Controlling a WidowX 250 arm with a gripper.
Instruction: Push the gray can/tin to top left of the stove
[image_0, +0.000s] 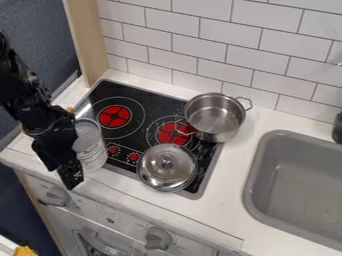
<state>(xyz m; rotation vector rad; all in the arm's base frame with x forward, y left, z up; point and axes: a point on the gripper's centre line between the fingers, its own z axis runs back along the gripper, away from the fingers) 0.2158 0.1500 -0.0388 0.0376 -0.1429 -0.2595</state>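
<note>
The black gripper hangs low at the left front of the counter, in front of the can and overlapping its left side from this angle. Whether the two touch, I cannot tell. Upright at the front-left edge of the black stove is the gray can, its top and right side visible. The stove's top-left corner lies behind the can, past the left rear red burner.
A steel pot stands at the stove's back right. A round metal lid lies at the front right. The gray sink is farther right, and a wooden post rises behind the stove's left corner.
</note>
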